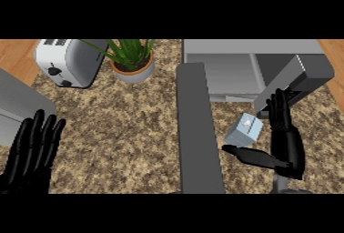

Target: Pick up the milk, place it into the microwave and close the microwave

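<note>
The milk (245, 129) is a small pale blue-grey carton standing on the speckled counter just in front of the microwave (232, 68). The microwave's door (199, 136) is swung wide open and runs down the middle of the view, left of the carton. My right hand (285, 141) is open beside the carton's right side, fingers straight and pointing toward the microwave, thumb stretched out to the left below the carton. I cannot tell whether the palm touches the carton. My left hand (30, 154) rests open at the lower left, fingers up.
A silver toaster (67, 61) and a potted plant (132, 61) stand at the back left. A grey appliance corner (19, 107) juts in at the left edge. Wooden surfaces (332, 54) flank the counter at the top corners.
</note>
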`<action>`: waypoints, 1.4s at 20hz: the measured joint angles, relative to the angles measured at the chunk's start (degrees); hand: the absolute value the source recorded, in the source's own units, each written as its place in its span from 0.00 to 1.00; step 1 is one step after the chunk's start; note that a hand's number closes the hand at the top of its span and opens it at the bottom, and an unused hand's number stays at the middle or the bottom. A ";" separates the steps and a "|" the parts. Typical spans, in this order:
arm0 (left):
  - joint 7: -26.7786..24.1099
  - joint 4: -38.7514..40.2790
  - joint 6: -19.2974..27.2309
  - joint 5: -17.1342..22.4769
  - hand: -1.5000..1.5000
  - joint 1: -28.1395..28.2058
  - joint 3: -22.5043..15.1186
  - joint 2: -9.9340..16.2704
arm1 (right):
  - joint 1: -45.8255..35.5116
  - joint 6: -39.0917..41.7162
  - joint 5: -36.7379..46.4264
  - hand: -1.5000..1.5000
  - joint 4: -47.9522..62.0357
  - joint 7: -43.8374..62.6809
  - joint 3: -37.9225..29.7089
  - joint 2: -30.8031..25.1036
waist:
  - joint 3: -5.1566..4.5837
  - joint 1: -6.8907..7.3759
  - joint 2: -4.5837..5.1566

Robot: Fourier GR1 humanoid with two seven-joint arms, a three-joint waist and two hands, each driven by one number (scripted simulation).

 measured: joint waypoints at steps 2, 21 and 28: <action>-0.03 -1.24 0.05 -0.22 0.00 1.29 -0.56 -0.23 | 0.48 0.27 -0.62 0.00 2.54 -2.25 -1.15 -0.14 | 0.00 0.04 0.00; -2.00 -3.63 0.44 -1.04 0.00 6.25 -3.03 0.39 | -7.12 6.00 -7.80 0.00 37.09 -28.30 -11.08 -0.79 | 0.01 0.20 0.06; -0.30 -5.70 1.26 -2.78 0.00 6.35 -4.58 0.29 | -12.75 8.14 -8.33 0.00 51.76 -37.01 -13.76 -2.69 | 0.02 0.30 0.08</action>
